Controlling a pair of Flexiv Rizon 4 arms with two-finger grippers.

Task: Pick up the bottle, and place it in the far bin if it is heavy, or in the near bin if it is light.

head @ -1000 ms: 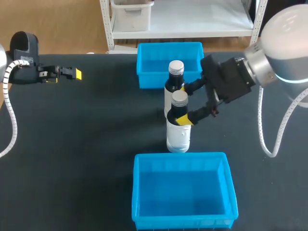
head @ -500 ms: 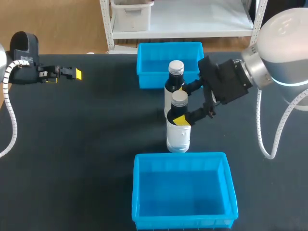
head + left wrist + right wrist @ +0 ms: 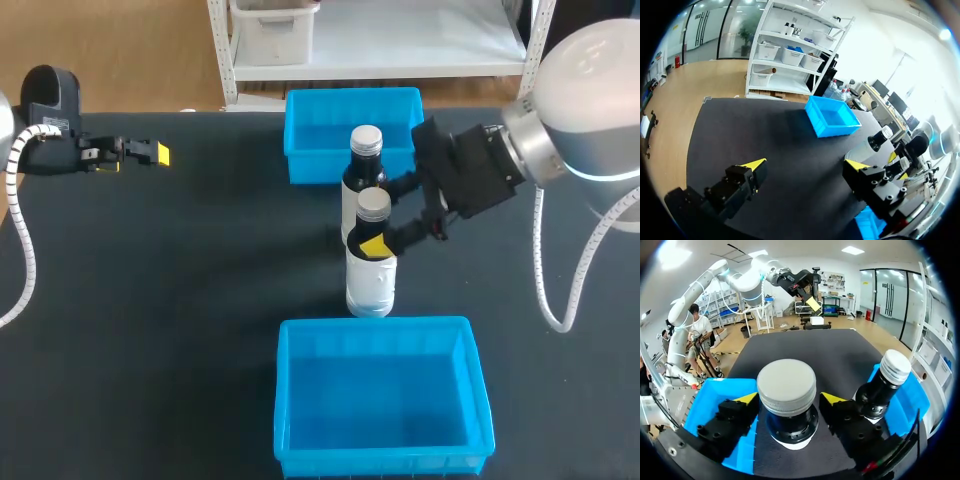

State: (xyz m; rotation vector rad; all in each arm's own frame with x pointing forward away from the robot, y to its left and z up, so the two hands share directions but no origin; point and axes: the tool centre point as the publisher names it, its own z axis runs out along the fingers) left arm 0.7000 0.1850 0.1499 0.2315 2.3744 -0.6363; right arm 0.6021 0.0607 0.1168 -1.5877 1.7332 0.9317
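The right gripper (image 3: 790,399) is sitting around the neck of the silver-capped, white-labelled dark bottle (image 3: 371,282), which is standing just beyond the near blue plastic bin (image 3: 290,400). It is not clamped yet; the gripper is still closing. A loose lift is risking a slip, toppling the matching bottle (image 3: 360,178) behind.

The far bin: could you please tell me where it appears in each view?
Head view: the far bin at the table's back edge, behind the farther bottle.
Left wrist view: the bin ahead of the fingers, across the table.
Right wrist view: the bin behind that bottle.
Shared landmark: the left gripper.
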